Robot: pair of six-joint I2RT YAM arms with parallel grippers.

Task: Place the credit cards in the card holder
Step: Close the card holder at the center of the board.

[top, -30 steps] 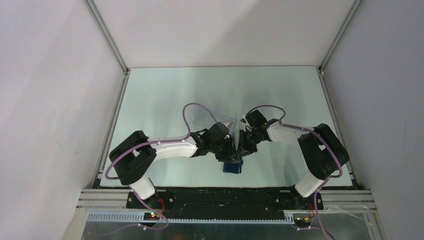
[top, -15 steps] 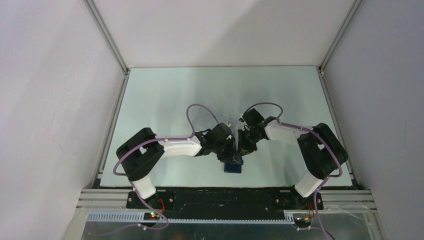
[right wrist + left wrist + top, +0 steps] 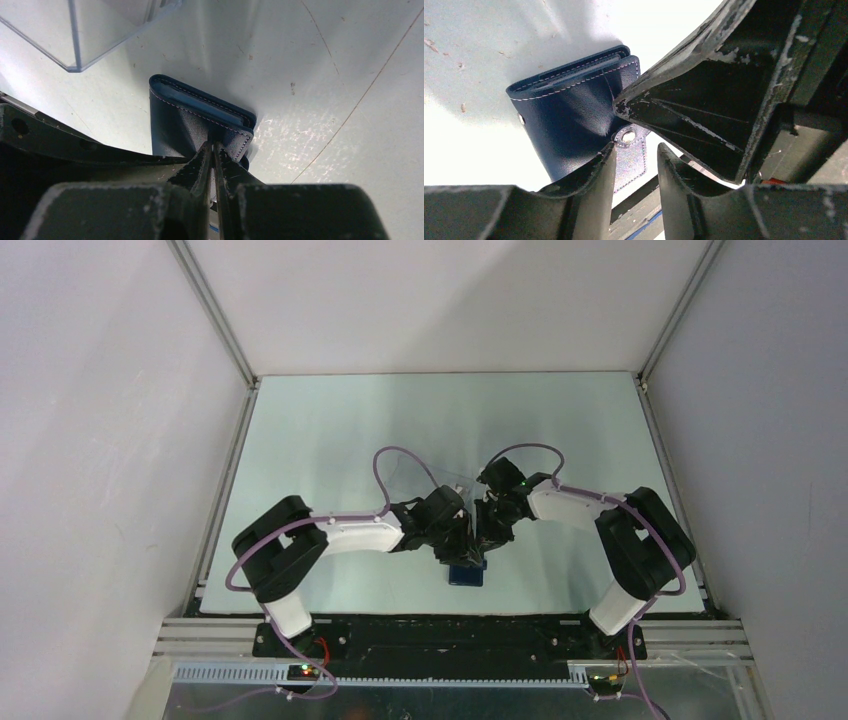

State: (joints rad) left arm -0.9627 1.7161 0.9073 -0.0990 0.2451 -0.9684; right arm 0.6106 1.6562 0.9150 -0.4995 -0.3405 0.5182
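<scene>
The card holder (image 3: 466, 576) is a dark navy folding wallet lying near the table's front edge, between both grippers. In the left wrist view the card holder (image 3: 569, 110) lies folded, and its snap tab (image 3: 630, 156) reaches into the gap of my left gripper (image 3: 637, 147), whose jaws stand apart. My right gripper (image 3: 212, 145) is shut on the edge of the card holder (image 3: 185, 120). A see-through plastic box lies on the table just beyond the holder. In the top view the left gripper (image 3: 452, 552) and right gripper (image 3: 484, 548) nearly touch.
The pale table (image 3: 330, 440) is fenced by white walls and metal rails. The front rail (image 3: 450, 625) runs just in front of the card holder. Purple cables loop above both wrists.
The left arm has slid a little to the right, closer to the card holder. The right wrist has edged slightly left. The holder stays in place.
</scene>
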